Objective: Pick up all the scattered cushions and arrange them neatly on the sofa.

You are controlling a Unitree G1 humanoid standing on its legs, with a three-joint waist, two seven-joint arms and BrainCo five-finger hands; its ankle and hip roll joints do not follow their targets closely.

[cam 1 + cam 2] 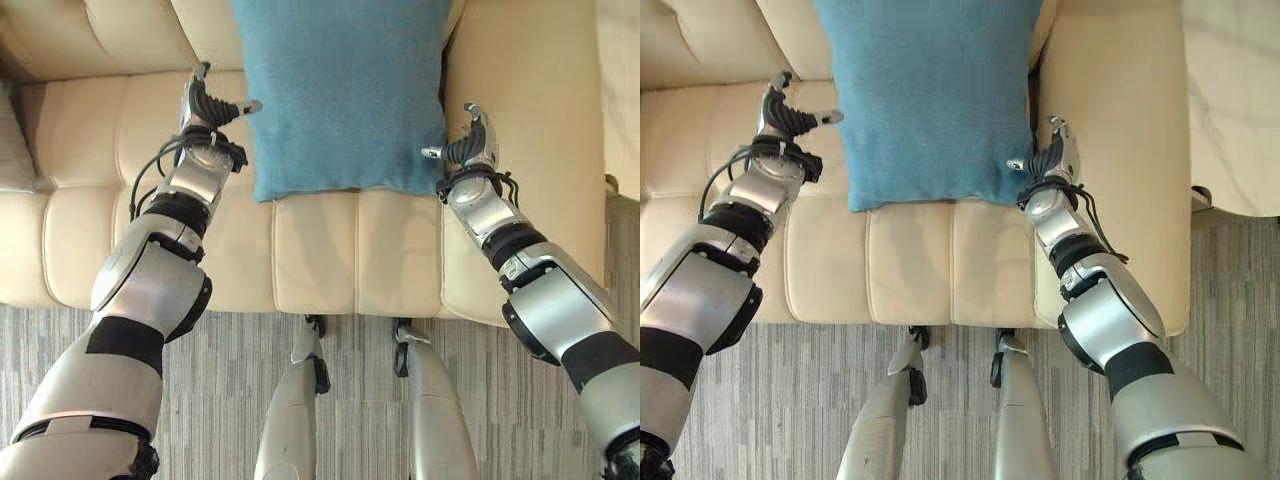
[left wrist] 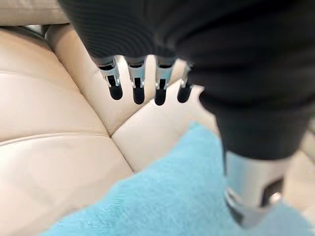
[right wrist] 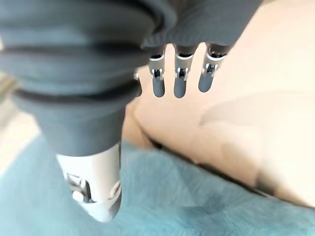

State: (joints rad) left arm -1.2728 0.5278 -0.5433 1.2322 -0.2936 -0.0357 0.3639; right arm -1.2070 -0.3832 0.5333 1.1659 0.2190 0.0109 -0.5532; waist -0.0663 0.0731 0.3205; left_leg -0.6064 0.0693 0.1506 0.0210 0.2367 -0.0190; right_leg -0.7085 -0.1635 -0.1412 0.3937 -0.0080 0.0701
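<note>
The left hand (image 1: 205, 105) is hovering over the sofa (image 1: 330, 260) seat and the right hand over the right armrest's inner edge, one on each side of a blue cushion (image 1: 345, 90). The wrist views are showing both hands with fingers (image 2: 138, 88) straight and spread, thumbs out, holding nothing; the left thumb tip is pointing at the cushion's left edge and the right thumb is lying at or just beside its lower right corner, though contact cannot be told for sure.

The cushion is lying on the seat toward the right armrest, its top running up against the backrest, its lower edge well short of the seat's front edge. It is sitting fairly square.

By the look of it, the placing step is finishing: the cushion is down and the hands are free. The next move likely calls for drawing both hands clear without dragging the cloth, then looking for any other cushion to fetch.
</note>
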